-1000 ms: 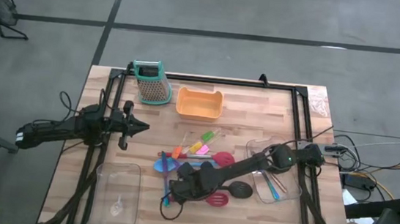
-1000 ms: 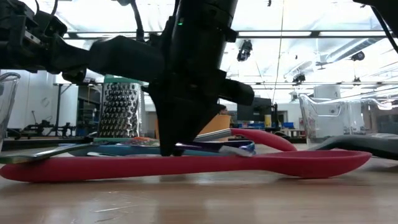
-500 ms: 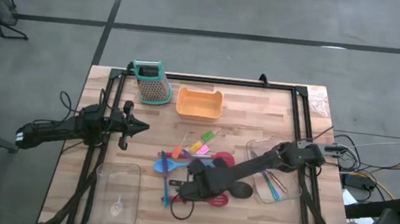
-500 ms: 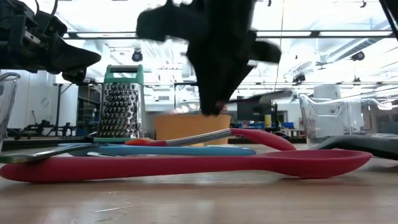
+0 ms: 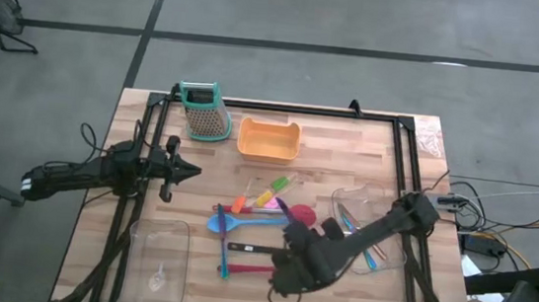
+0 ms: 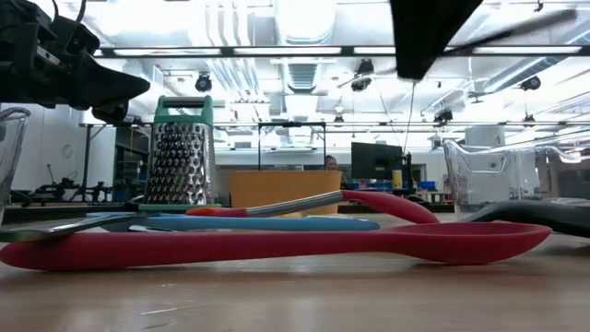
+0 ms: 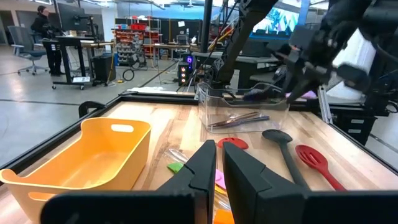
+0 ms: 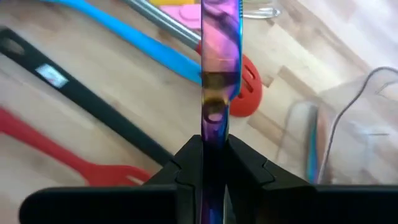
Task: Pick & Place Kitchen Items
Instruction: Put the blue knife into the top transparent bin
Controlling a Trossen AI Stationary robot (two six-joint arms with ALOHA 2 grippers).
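Note:
My right gripper (image 8: 214,140) is shut on a thin iridescent purple piece of cutlery (image 8: 216,56), raised above the loose utensils; in the high view the gripper (image 5: 293,241) is right of the table's middle. Below it lie a blue spoon (image 5: 225,222), a black-handled utensil (image 8: 93,109), a red slotted spatula (image 8: 93,165) and a red spoon (image 5: 301,216). Small orange, green, pink and yellow pieces (image 5: 265,195) lie just beyond. My left gripper (image 5: 188,171) is shut and empty, held above the table's left side. My right gripper pinches the cutlery piece (image 8: 214,124) partway along between its two fingers. The piece lies crosswise to the fingers. It is lifted clear of the table and the other utensils.
An orange tray (image 5: 269,139) and a teal-topped box grater (image 5: 204,112) stand at the far side. A clear bin (image 5: 158,254) sits at the near left. Another clear bin (image 5: 367,215), holding cutlery, sits at the right, partly under my right arm.
My right gripper has gone up from the utensil pile and toward the table's right edge, carrying the purple cutlery piece, which is now lifted clear. The other utensils have stayed where they lay.

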